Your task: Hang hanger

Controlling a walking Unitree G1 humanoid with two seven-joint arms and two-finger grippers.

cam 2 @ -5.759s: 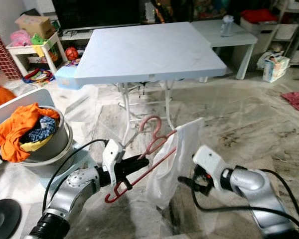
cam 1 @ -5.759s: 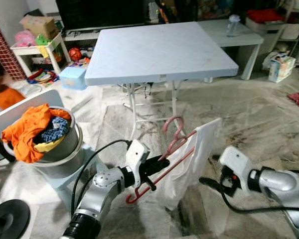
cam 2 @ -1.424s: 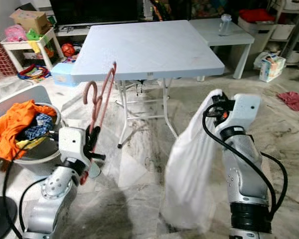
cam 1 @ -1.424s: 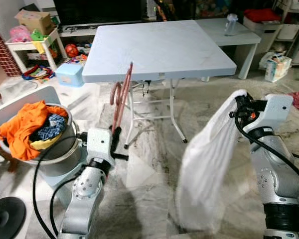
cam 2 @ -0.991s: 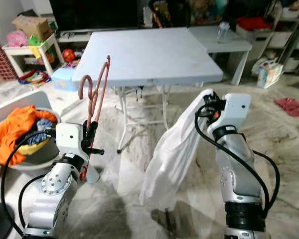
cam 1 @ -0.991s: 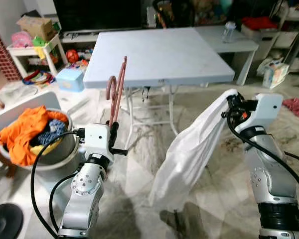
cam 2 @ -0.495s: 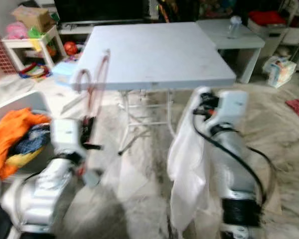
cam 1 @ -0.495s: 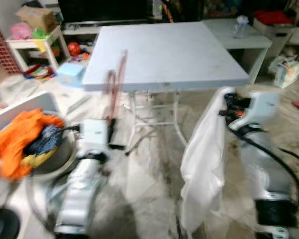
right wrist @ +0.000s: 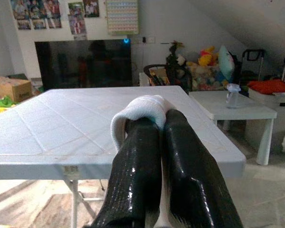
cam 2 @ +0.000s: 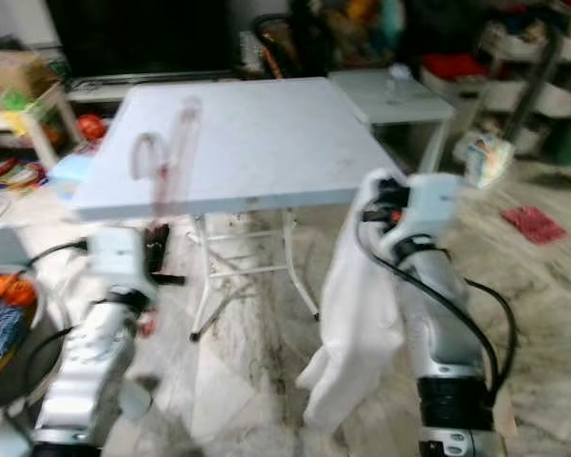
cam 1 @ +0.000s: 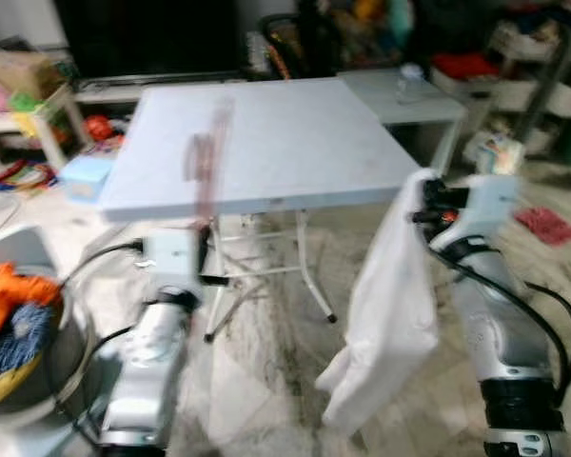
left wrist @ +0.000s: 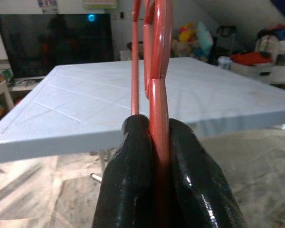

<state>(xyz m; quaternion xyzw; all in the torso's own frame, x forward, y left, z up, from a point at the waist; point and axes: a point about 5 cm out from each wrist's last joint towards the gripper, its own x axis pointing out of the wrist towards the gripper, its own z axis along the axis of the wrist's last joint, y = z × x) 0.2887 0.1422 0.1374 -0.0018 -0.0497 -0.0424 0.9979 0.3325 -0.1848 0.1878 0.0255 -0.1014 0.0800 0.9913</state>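
Carrying step, blurred view. My left end effector [left wrist: 152,156] clamps hanger [left wrist: 154,57] upright, centre-left; right end effector [right wrist: 159,142] pinches white garment [cam 1: 390,305]. Next, probably thread them together.

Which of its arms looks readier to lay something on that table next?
Probably the right. Its gripper, shut on the white cloth, is beside the table edge. The left gripper clamps the red hanger upright, lower down.
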